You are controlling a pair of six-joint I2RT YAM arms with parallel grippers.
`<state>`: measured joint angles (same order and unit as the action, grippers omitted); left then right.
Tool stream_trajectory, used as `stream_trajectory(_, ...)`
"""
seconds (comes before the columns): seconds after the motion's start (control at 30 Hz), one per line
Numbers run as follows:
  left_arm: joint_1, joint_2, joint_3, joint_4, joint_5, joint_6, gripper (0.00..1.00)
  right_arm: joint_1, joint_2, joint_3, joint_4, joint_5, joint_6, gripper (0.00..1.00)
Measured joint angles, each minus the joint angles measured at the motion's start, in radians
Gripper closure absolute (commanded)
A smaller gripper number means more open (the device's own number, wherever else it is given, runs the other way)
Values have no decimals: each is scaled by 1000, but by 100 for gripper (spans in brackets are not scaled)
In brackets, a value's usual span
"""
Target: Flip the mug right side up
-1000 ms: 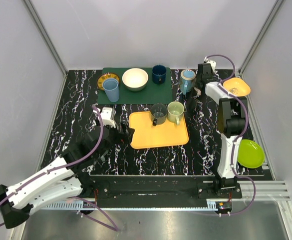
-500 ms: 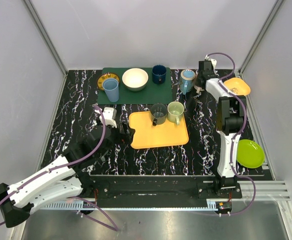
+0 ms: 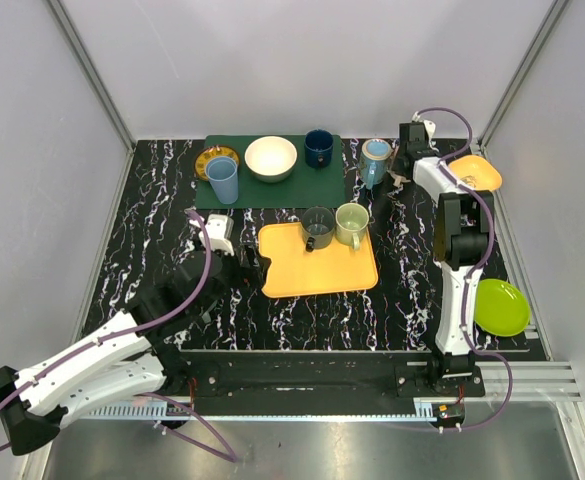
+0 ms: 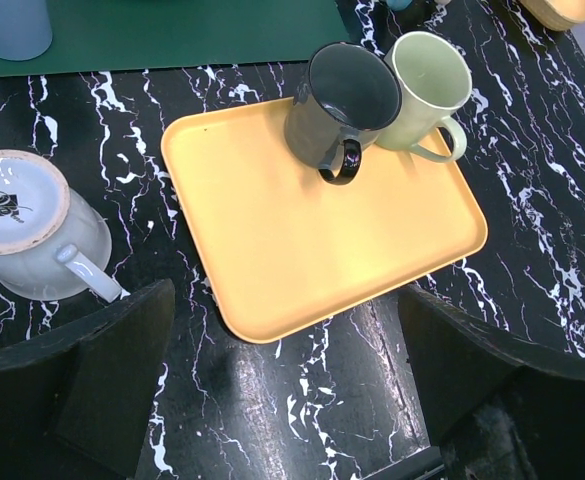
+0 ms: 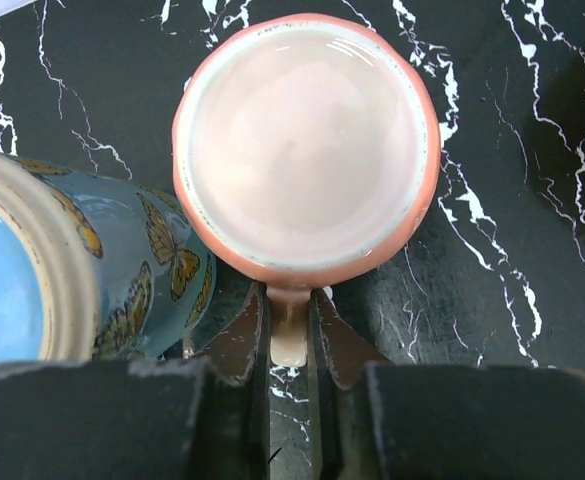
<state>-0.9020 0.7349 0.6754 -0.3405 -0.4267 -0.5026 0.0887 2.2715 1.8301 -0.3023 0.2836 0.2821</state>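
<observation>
**Right wrist: fingers clamped on the pink mug's handle**

Right wrist view gives us the pink mug [image 5: 307,145] standing base up on the black marbled table [image 5: 512,280]. Its handle points toward the camera and sits between the two fingers of the right gripper [image 5: 289,345], which are closed on it from both sides. Just to the mug's left is a blue butterfly mug [image 5: 152,270]. We cannot tell whether the two touch.

From the top we see both at the far right of the table, beside a green mat [image 3: 272,185]; the pink mug itself is mostly hidden under the gripper.

On the left wrist view, the left gripper [image 4: 284,300] hovers with its fingers wide apart and nothing between them. Below it lies a yellow tray [image 4: 302,250] carrying a grey mug [image 4: 342,100] and a pale green mug [image 4: 427,85], side by side at its far edge. A white mug [image 4: 27,225], also base up, stands on the table just left of the tray.
</observation>
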Motion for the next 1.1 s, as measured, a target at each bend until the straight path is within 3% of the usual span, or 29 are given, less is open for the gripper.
stream_trajectory(0.23, 0, -13, -12, 5, 7, -15, 5, 0, -158, -233, 39, 6, 51, 100)
stream_trajectory(0.67, 0, -13, -80, 109, 59, -105, 6, 0, -734, -805, -67, 0, 173, 100)
stream_trajectory(1.1, 0, 34, -207, 362, 187, -261, 1, 6, -1318, -1091, -123, -140, 347, 100)
